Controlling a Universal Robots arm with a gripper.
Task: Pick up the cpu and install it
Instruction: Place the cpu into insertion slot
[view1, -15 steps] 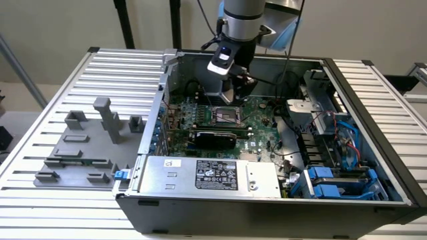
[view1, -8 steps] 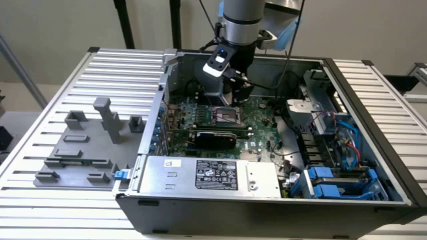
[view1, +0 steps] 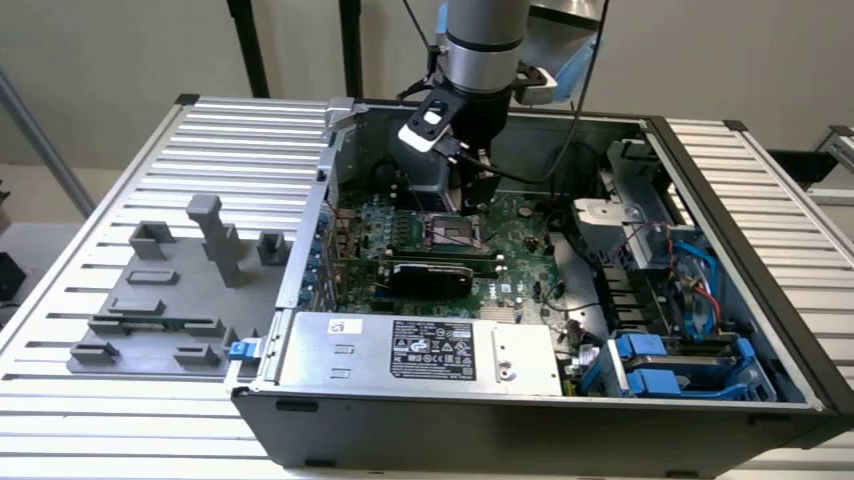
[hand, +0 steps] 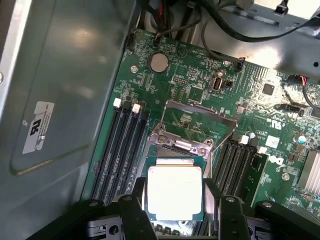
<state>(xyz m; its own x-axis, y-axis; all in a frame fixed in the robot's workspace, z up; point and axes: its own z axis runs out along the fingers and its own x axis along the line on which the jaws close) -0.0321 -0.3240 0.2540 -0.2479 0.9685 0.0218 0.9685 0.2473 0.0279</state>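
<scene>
The cpu (hand: 173, 190), a flat square chip with a silvery top and a green rim, sits between my gripper's (hand: 176, 201) two black fingers (hand: 134, 207), which press on its opposite sides. It hovers just over the motherboard's socket (hand: 181, 145), whose metal load plate (hand: 197, 112) stands flipped up. In the exterior view my gripper (view1: 470, 195) reaches down into the open computer case (view1: 534, 430), just above and behind the silvery socket frame (view1: 451, 232); the cpu itself is hidden there by the fingers.
Memory slots (hand: 120, 145) flank the socket on both sides. A black card (view1: 434, 272) and the power supply (view1: 427, 350) lie in front of the socket. Cables and blue drive bays (view1: 667, 360) fill the case's right. Grey fixture blocks (view1: 174, 290) stand on the slatted table at the exterior view's left.
</scene>
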